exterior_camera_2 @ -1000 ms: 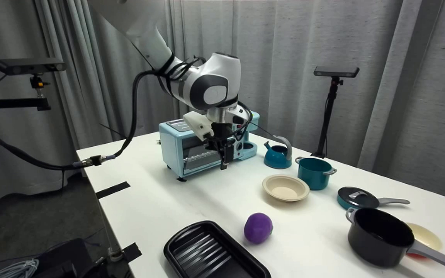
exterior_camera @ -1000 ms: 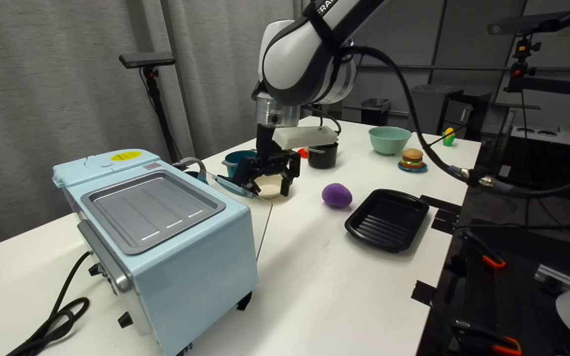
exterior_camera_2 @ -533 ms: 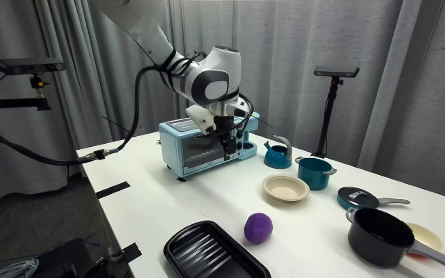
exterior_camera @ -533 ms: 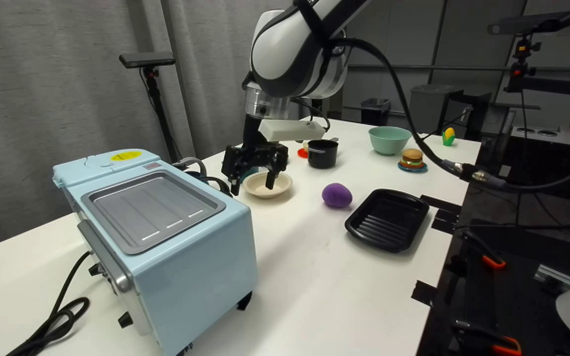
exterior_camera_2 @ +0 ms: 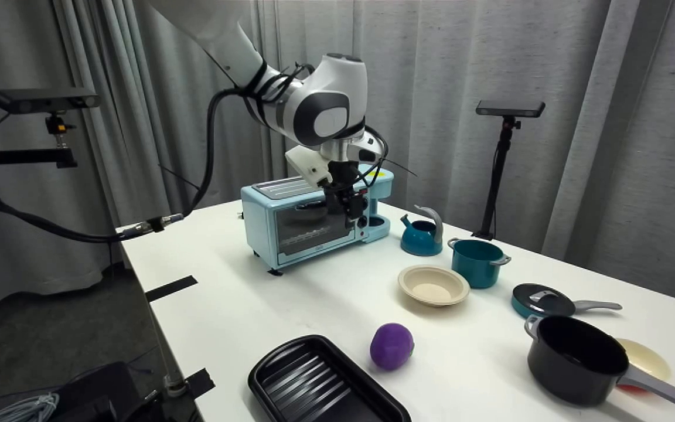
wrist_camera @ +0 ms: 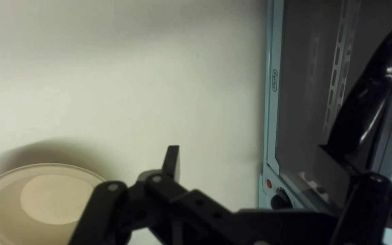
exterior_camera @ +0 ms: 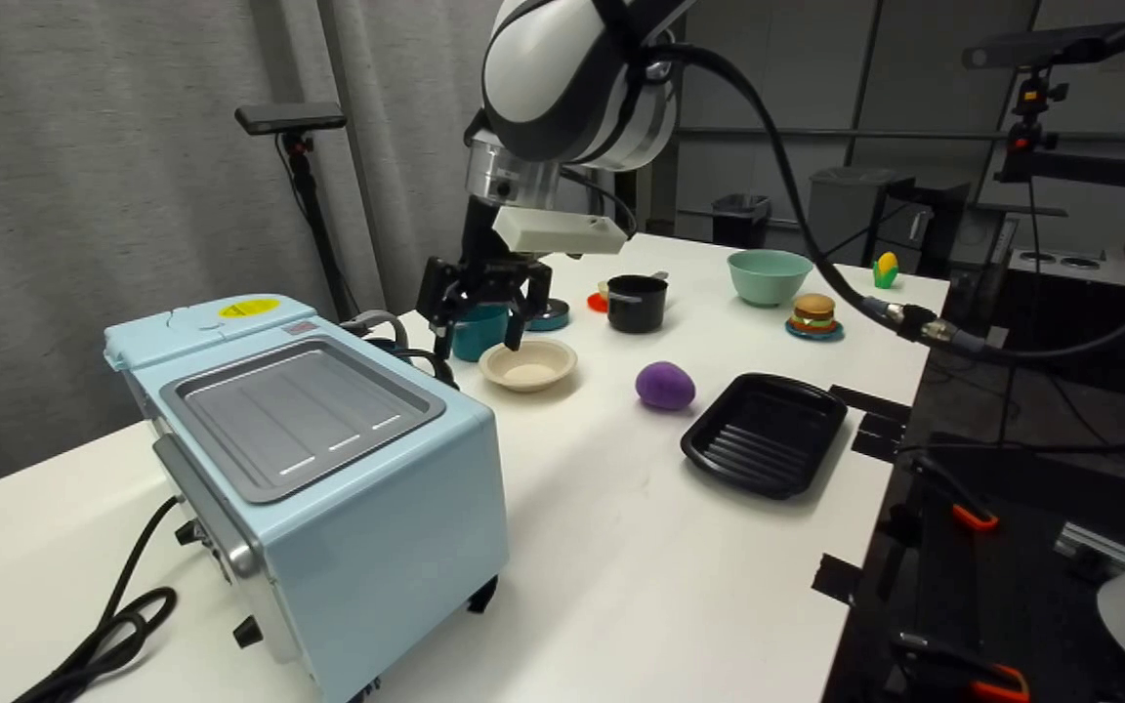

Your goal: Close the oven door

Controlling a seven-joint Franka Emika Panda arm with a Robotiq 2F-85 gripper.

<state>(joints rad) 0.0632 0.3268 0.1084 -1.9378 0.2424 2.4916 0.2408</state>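
The oven door (exterior_camera_2: 305, 228), ajar a second ago, looks flush with the oven (exterior_camera: 367, 508), near left on the table (exterior_camera: 621, 566) in an exterior view; the end effector (exterior_camera: 478, 342) lifts, jaws apart (nothing held): closing seems done.

In both exterior views the white bench (exterior_camera: 660, 586) is bright, with broad, soft shadow near the oven (exterior_camera_2: 259, 228). Toward the edges of those pictures, the back room (exterior_camera: 777, 181) and the floor (exterior_camera_2: 38, 328) sink into gloom. Streaks of glare cross the grey top panel (exterior_camera: 309, 420) and the ribbed black tray (exterior_camera_2: 317, 381). The wrist view is dimmer, with a yellowish cast. There the tool (wrist_camera: 248, 160) is dark and out of focus, a blurred shadow lies beside the bowl (wrist_camera: 49, 200), and bright glints run down the glossy black handle (wrist_camera: 366, 105). Behind the oven door (wrist_camera: 308, 95) all looks murky, hard to judge.
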